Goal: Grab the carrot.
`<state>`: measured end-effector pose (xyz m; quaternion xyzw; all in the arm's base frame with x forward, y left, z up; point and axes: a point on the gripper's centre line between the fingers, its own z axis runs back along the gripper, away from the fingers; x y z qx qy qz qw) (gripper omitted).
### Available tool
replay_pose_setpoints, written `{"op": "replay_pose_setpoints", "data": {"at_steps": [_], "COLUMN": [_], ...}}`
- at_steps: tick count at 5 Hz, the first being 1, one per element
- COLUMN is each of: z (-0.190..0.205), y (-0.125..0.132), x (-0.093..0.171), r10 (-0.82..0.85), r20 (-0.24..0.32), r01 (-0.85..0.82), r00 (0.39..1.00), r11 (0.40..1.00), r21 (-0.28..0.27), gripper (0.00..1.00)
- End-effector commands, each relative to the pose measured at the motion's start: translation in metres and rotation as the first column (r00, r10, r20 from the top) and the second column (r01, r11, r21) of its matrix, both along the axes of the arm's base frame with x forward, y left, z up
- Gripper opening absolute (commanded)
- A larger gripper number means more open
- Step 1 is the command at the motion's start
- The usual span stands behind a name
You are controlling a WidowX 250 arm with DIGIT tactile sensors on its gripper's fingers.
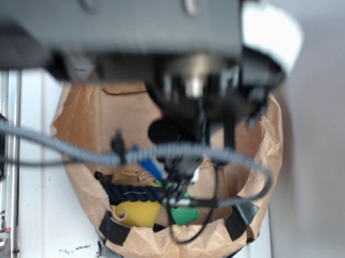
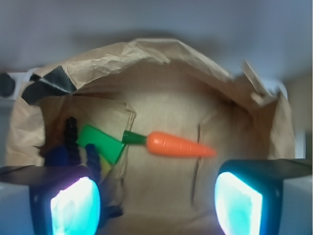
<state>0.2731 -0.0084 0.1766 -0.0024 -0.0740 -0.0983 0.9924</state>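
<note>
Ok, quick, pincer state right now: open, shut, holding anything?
Pincer: open, holding nothing; the smooth orange plastic carrot lies free on the brown paper bag beyond it.

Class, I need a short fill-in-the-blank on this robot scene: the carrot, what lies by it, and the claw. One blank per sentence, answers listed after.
1. The carrot lies inside a crumpled brown ____ bag.
2. The carrot's stem end points toward a flat ____ block.
3. The claw is ____, with the carrot lying beyond the gap between its fingers.
4. The carrot's body is coloured ____.

Missing words: paper; green; open; orange
</note>
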Motion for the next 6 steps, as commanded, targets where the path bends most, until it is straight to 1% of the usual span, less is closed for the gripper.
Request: {"op": "replay_pose_setpoints", "data": {"at_steps": [1,2,3,4,6], "z": [-0.037,-0.061,-0.078,-0.089,-0.089], "y": [0.012,0.02,0.037,0.046,0.046], "x": [0.016,0.026,0.023,0.028,0.028], "r10": [-0.352,-0.389,-0.413,-0.409,-0.409], "r20": [0.07,0.012,-0.04,-0.054,-0.054], "r01": [0.354,0.389,0.415,0.411,0.411], "r00": [0.933,0.921,0.91,0.911,0.911], "r11": [0.935,0.921,0.909,0.911,0.911], "r21": [-0.013,-0.005,0.043,0.021,0.021], "gripper": [1.0,1.0,1.0,1.0,1.0]}}
